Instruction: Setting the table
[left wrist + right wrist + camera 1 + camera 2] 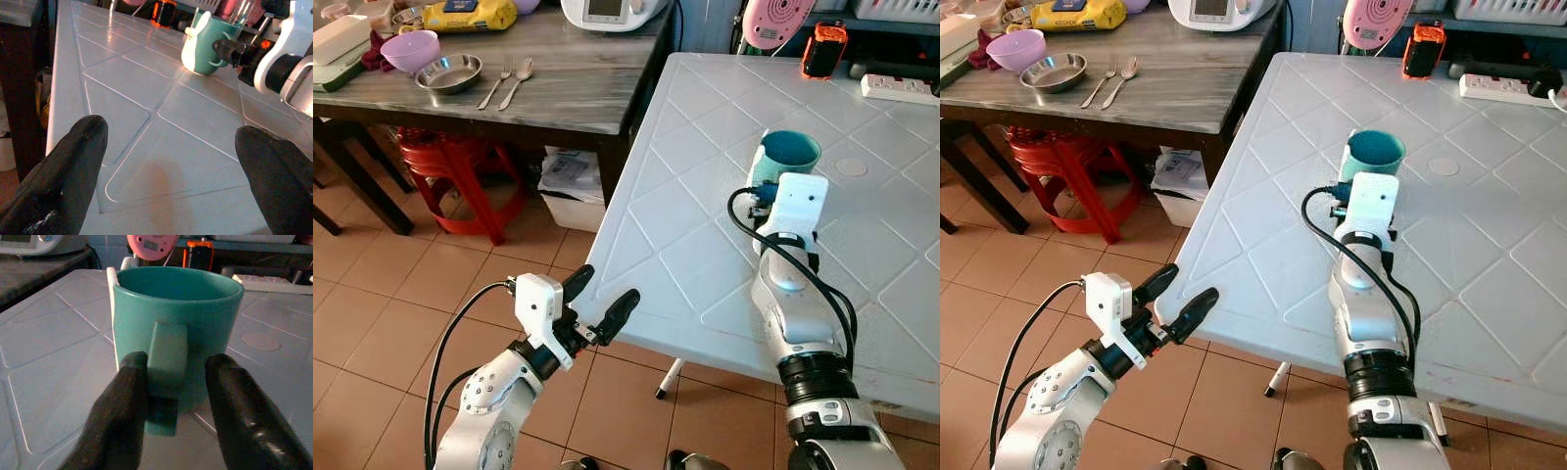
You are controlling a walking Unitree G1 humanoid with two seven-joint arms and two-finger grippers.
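Teal ceramic mug (176, 333) is stood upright on white plastic desk (685, 264). Right gripper (173, 396): jaws set apart around its handle. Left gripper (599, 299): jaws open, held at desk edge.

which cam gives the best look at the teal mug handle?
Right wrist view: the mug handle faces the lens, between the right gripper's fingers. Left wrist view shows the mug side-on. In the eye views the wrist hides the handle.

My two head views look forward and down from above, sharing the white surface (705, 245), both arms and the teal mug (788, 155). My left wrist view skims low across that surface toward the mug (208, 44). My right wrist view sits close behind the mug's handle (166, 357).
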